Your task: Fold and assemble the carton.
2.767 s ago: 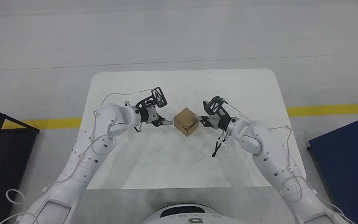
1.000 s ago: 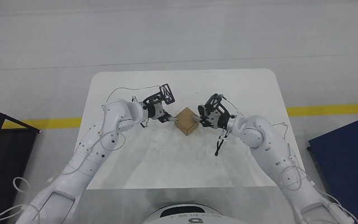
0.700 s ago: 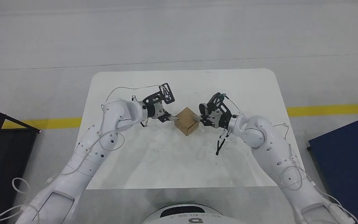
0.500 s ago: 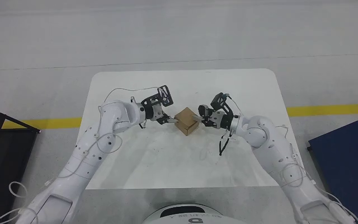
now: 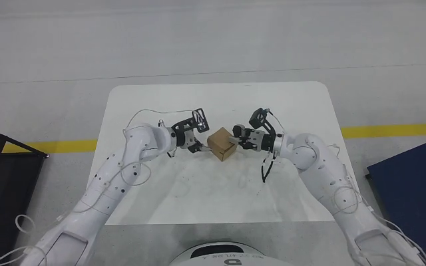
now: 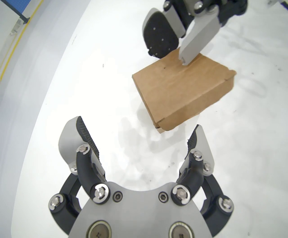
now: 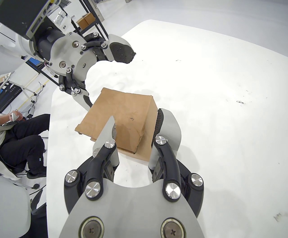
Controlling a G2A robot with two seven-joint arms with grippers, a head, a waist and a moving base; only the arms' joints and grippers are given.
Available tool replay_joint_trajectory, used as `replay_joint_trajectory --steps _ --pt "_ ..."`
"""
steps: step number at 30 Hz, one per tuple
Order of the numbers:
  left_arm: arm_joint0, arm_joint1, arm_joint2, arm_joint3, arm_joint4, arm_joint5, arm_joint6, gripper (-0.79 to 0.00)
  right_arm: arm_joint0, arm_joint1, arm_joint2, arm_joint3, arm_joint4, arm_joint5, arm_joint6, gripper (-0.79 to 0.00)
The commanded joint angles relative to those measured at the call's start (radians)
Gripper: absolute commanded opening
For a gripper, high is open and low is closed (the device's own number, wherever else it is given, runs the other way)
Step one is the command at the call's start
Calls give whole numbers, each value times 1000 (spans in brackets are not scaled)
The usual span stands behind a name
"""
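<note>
A small brown carton [image 5: 221, 143] with its flaps shut lies turned cornerwise at the middle of the white table [image 5: 153, 106]. My left gripper [image 6: 138, 130] stands open just short of the carton's [image 6: 180, 90] near corner, without touching it. It faces the carton from the left [image 5: 200, 137]. My right gripper [image 7: 136, 122] is narrowed on the opposite corner of the carton [image 7: 126, 112]. One of its fingers [image 7: 111, 126] lies on the top face and the other pad [image 7: 159, 119] is against the side. It reaches in from the right [image 5: 236, 135].
The table's front edge [image 5: 226, 221] runs below the arms, with bare surface on all sides of the carton. A yellow floor line [image 5: 386, 130] passes beneath the table. Shelving with boxes [image 7: 86, 19] stands off the table's left side.
My left gripper has moved a little to the right and toward the table's front edge and dropped slightly. My right wrist has shifted slightly while staying on the carton. The carton has hardly moved.
</note>
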Motion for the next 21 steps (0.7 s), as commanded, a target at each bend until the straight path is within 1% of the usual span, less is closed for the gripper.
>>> replay_joint_trajectory --steps 1,6,12,16,21 --pt "-8 -4 9 6 -4 20 0 0 3 0 -2 5 1 -3 -1 -413" --pt "-21 -10 13 17 -12 46 8 0 11 0 -8 16 4 -12 -1 -416" --pt "-28 -13 15 27 -30 44 23 0 21 -1 -19 26 3 -17 -1 -446" --pt "-35 -16 20 43 -44 39 3 0 25 -1 -23 29 0 -14 1 -480" --pt "-42 -18 21 53 -63 44 -22 0 27 -1 -30 23 -15 -2 6 -502"
